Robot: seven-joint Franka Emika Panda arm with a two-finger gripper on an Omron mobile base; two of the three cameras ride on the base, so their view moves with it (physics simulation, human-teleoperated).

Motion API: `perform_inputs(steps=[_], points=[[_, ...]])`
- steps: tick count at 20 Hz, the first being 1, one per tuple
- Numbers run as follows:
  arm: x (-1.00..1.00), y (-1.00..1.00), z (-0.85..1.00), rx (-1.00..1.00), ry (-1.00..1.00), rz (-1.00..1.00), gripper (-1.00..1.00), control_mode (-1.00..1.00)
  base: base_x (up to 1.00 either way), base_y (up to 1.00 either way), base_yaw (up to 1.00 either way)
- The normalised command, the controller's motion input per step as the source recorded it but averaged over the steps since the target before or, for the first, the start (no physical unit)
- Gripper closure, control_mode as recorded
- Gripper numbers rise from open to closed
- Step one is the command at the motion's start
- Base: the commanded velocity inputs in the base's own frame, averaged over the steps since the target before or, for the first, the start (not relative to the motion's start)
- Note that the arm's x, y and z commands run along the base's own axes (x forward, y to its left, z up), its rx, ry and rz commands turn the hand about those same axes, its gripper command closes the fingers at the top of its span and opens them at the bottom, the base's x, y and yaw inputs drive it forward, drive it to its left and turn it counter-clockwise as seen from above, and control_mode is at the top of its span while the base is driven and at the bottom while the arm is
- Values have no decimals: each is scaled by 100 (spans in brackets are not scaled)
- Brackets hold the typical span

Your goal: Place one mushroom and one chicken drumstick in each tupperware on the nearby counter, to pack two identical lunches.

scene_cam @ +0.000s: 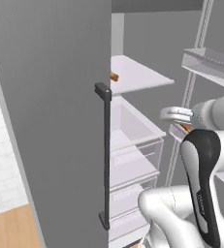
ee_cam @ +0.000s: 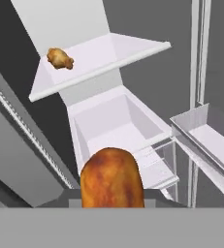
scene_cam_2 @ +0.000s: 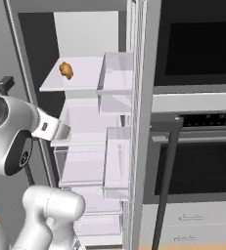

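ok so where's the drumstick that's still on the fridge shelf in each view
Left base view: a sliver of the chicken drumstick peeks out beside the grey door edge, at the shelf's left end.
Right base view: upper left, on the top fridge shelf, toward its left side.
Hand view: upper left, on that shelf; a second drumstick sits at the gripper, bottom centre.
Shared landmark: the white top shelf.

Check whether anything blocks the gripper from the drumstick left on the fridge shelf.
Nothing stands between them, but the gripper is shut on a chicken drumstick. The other drumstick lies alone on the open upper shelf.
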Motion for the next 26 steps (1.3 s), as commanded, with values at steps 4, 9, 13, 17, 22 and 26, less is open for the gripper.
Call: perform_inputs(steps=[4,9,13,17,22,26], points=[[0,0,0,0,0,0,100,100,-100,10,0],[0,0,0,0,0,0,100,100,-100,2,-5],[0,0,0,0,0,0,100,100,-100,-8,-31],[0,0,0,0,0,0,100,100,-97,-25,-52],[0,0,0,0,0,0,100,100,-28,-39,-59],[0,0,0,0,0,0,100,100,13,-42,-57]])
